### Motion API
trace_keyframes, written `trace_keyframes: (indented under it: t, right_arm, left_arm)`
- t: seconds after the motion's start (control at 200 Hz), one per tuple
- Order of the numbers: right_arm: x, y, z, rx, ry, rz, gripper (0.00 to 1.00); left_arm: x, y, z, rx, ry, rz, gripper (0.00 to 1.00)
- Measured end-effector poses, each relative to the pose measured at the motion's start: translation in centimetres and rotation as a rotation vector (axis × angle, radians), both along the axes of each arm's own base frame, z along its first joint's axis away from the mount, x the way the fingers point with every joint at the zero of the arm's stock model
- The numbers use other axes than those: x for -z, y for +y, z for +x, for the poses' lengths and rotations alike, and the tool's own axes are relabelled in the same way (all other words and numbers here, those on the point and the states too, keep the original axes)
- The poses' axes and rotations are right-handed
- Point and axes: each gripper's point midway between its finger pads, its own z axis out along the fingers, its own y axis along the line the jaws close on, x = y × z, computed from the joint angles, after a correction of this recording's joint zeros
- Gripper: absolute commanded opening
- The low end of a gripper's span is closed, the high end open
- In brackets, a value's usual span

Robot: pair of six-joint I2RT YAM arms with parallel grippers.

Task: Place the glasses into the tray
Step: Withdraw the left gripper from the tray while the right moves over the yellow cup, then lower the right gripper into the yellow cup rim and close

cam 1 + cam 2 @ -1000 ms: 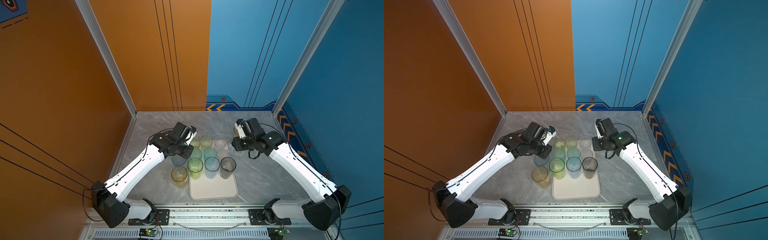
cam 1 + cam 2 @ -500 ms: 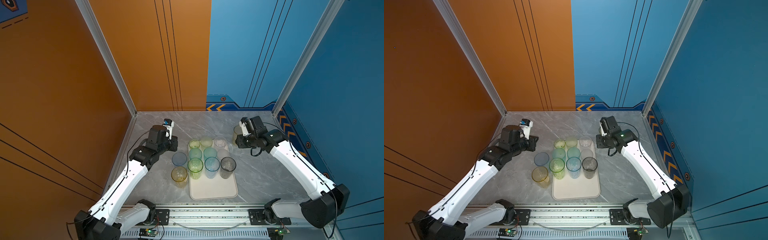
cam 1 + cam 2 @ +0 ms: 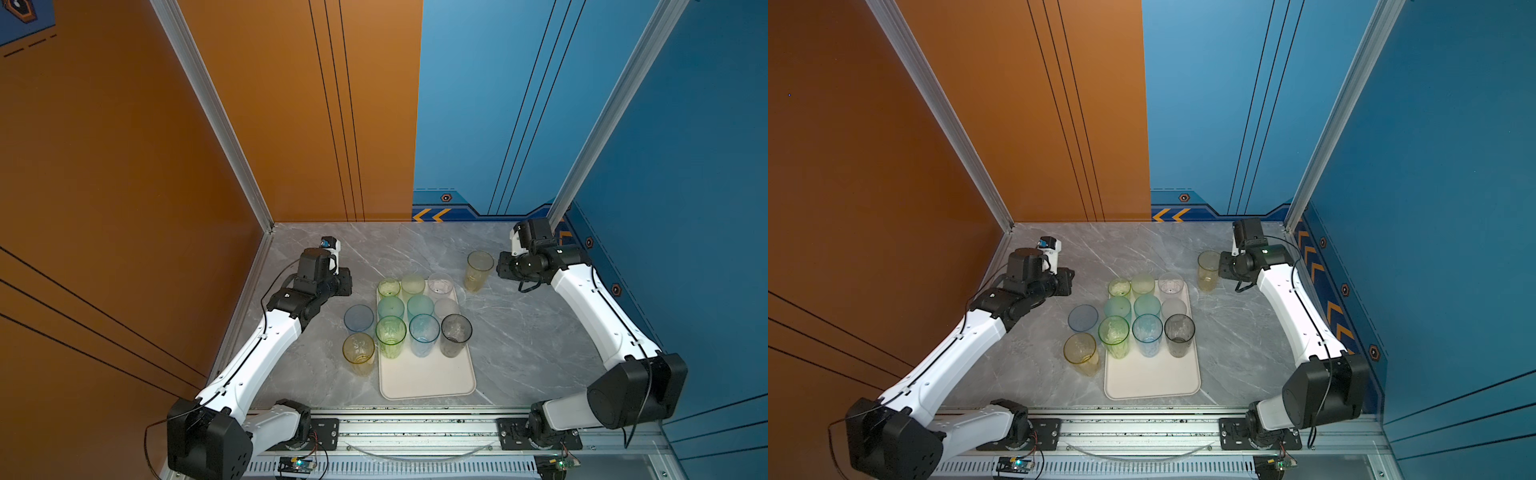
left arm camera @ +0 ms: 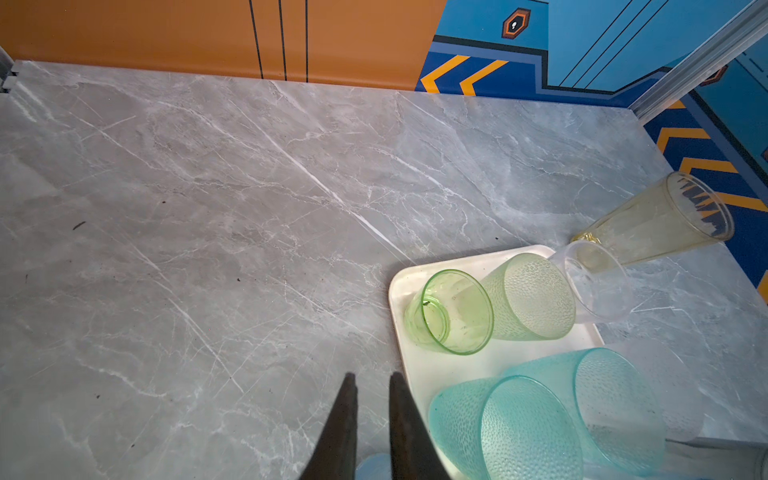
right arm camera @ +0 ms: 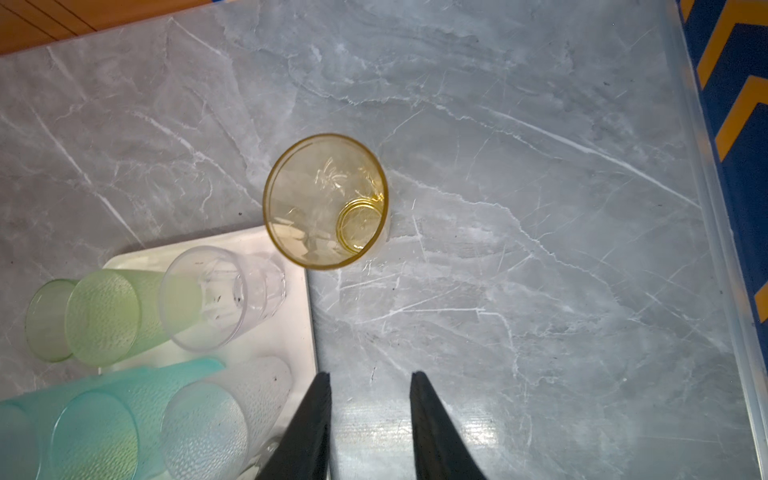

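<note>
Glasses [image 3: 424,330]: what moved in the last second? (R.)

Only the arms. The left hand [image 4: 372,376] was over the far left corner of the tray [image 3: 428,382], close to the blue glass [image 3: 358,318]. It has since swung out toward the left wall and is clear of everything. The right hand [image 5: 370,374] was tight against the amber glass [image 3: 480,270], hiding most of it. It has backed toward the far right corner, so that glass now shows in full. (T.)

Did any glass shift? (R.)

None that I can see. Nine stand in the tray in three rows of three, as before. Three are still out on the counter [image 3: 519,332]. The blue glass and the yellow glass [image 3: 358,351] are just beside the tray's left rim. The amber glass stands upright just off the far right corner. (T.)

State of the hands? (R.)

Both are empty. The left has its tips nearly together with a narrow gap, over bare counter. The right has its tips plainly apart, and the amber glass stands ahead of them without touching. (T.)

Reading? (R.)

My judgement is a retreat with no pickup, so the tally gains nothing. Three glasses remain to place. The free space is the near end of the tray. The amber one is tall and looks the easiest to tip. (T.)
</note>
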Motion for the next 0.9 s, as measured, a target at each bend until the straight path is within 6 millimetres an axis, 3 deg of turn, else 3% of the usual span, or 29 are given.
trace_keyframes:
  t: [0.596,0.901]
  right_arm:
    - [3.2,-0.2,6.6,-0.021,0.104,0.008,0.2]
    - [4.6,-0.5,7.4,-0.033,0.156,-0.027,0.17]
  left_arm:
    - [1.2,0.0,0.3,0.0,0.031,0.013,0.18]
    - [1.9,0.1,0.6,-0.001,0.05,0.021,0.18]
